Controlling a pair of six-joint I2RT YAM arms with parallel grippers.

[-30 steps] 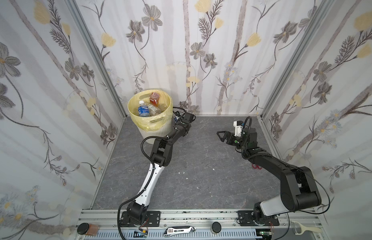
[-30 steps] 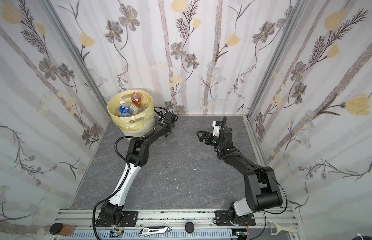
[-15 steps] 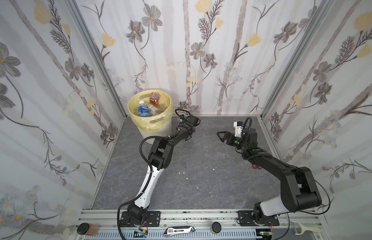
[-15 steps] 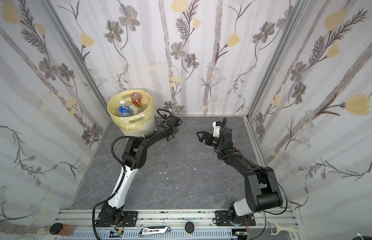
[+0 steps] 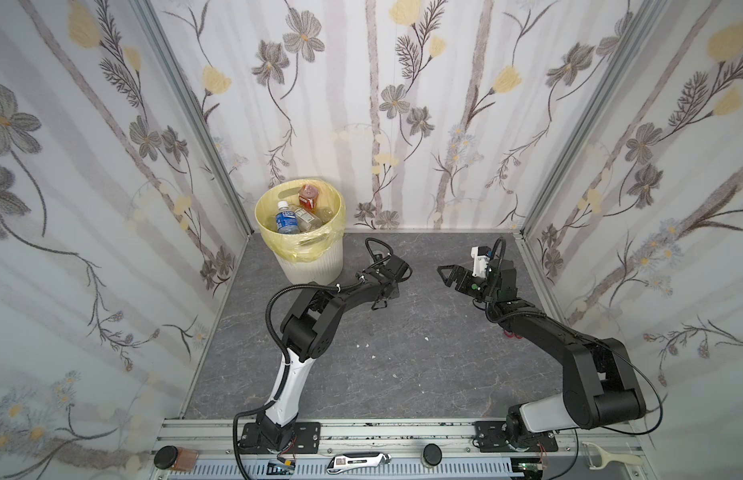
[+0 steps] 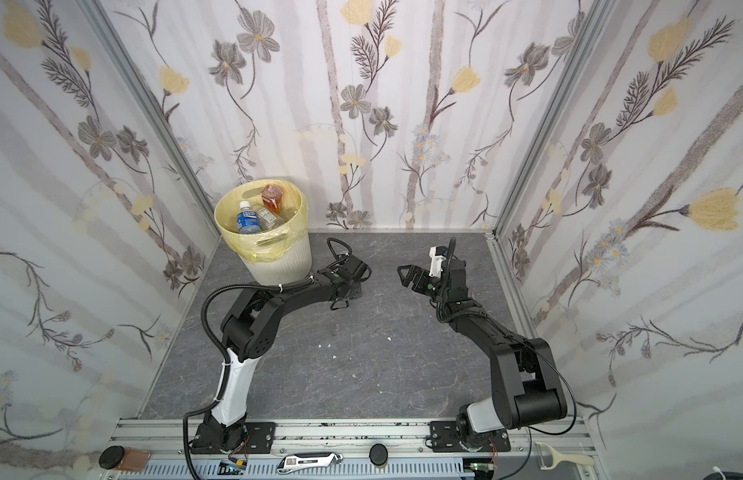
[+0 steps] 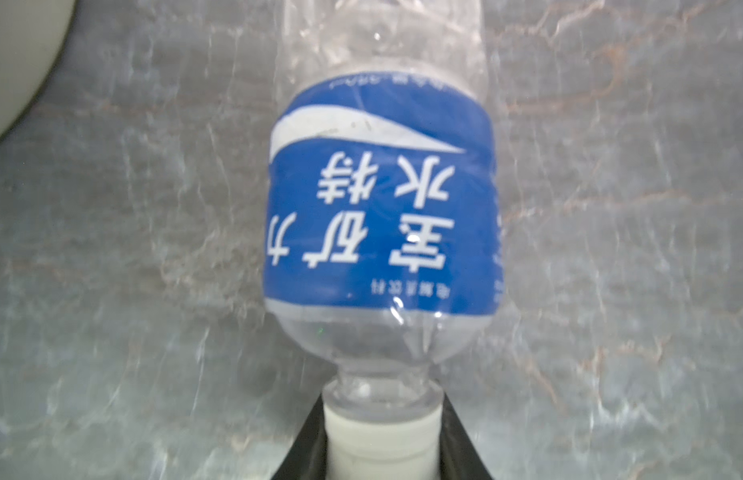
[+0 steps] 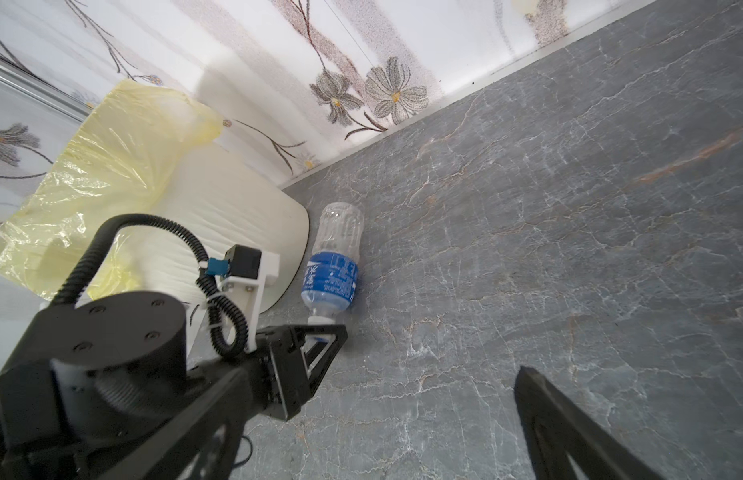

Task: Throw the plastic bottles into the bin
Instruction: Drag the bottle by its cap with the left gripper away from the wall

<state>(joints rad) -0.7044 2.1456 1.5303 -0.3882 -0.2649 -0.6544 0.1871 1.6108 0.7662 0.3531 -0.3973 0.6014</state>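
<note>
1. Grip on a cap, seen from the left wrist camera: the left gripper (image 7: pixel 380 453) has its black jaws pinched on the white screw cap (image 7: pixel 380 419) of a clear, crumpled plastic bottle with a blue label (image 7: pixel 382 199). The bottle stretches straight ahead of the jaws over the grey marbled floor (image 7: pixel 611 249). A curve of the round cream-white ribbed plastic bin (image 7: pixel 12 62) shows further ahead, off to one side.
2. From the right wrist camera, that bottle sits low along the floor, its body just beside the bin's base and its cap end in the jaws. Whether it rests on the floor or is barely lifted cannot be told. The pale yellow bag liner (image 8: pixel 112 158) drapes the bin's rim, well above the jaws.
3. In both top views the held bottle is hidden beneath the left wrist. Other plastic bottles (image 5: pixel 286 219) already lie in the bin. The right gripper (image 5: pixel 446 277) hangs empty with its jaws spread, facing the left one across the floor. No other bottle shows on the floor.
4. Judgement: the step in hand looks like carrying a last bottle to the bin. The next move calls for raising the jaws above the rim, swinging over the opening, then releasing. The hold on the cap alone may let the bottle swing.
</note>
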